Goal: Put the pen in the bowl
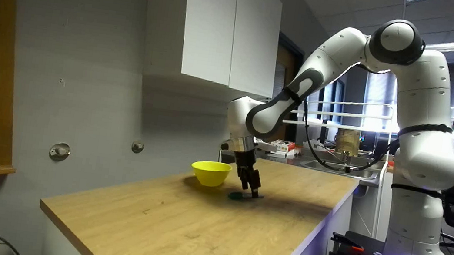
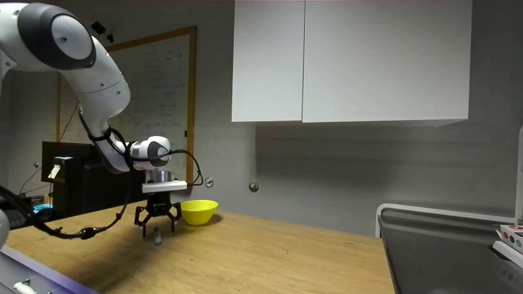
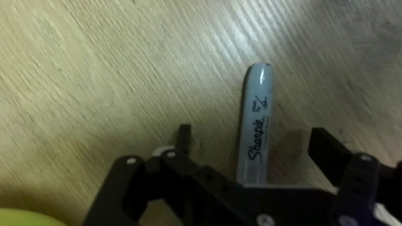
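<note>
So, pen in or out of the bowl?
Out: in the wrist view, the pen lies on the countertop, apart from the bowl.

The bench (image 1: 178, 228) has a pale wood-grain top. Directly on it, the yellow bowl (image 1: 210, 174) stands upright and the pen (image 3: 256, 125) lies flat, near the bowl but apart, Sharpie lettering facing up.

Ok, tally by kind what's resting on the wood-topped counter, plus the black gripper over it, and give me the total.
Round bright-yellow bowl: 1
Slim grey Sharpie pen, green at one end: 1
Black two-fingered gripper: 1
Total: 3
</note>
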Robot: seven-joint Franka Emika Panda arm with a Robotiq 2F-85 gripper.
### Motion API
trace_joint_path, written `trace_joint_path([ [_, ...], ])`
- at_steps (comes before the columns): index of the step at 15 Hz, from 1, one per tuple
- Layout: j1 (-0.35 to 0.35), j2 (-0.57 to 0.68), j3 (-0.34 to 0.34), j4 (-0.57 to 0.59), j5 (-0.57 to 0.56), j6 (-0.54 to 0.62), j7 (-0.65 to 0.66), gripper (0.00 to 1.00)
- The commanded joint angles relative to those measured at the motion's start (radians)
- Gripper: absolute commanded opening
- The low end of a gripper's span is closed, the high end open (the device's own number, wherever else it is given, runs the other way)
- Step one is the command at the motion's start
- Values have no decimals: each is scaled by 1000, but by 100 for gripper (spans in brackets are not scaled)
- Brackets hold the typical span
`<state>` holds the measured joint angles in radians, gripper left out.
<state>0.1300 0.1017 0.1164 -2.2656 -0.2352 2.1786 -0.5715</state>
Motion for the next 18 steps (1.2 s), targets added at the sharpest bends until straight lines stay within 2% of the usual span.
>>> trace_joint_path([
  [1,-5,4,8,-4,-19,18,22,66],
  [9,-16,-2,2,-5,-17,21,13,5],
  [10,-17,-7,1,-6,-16,19,13,2],
  [11,-18,-15,1,-8,-18,18,14,7],
  [13,-17,-41,1,-19,-27,15,23,7],
  [18,-14,-195,-2,-87,-78,7,97,7],
])
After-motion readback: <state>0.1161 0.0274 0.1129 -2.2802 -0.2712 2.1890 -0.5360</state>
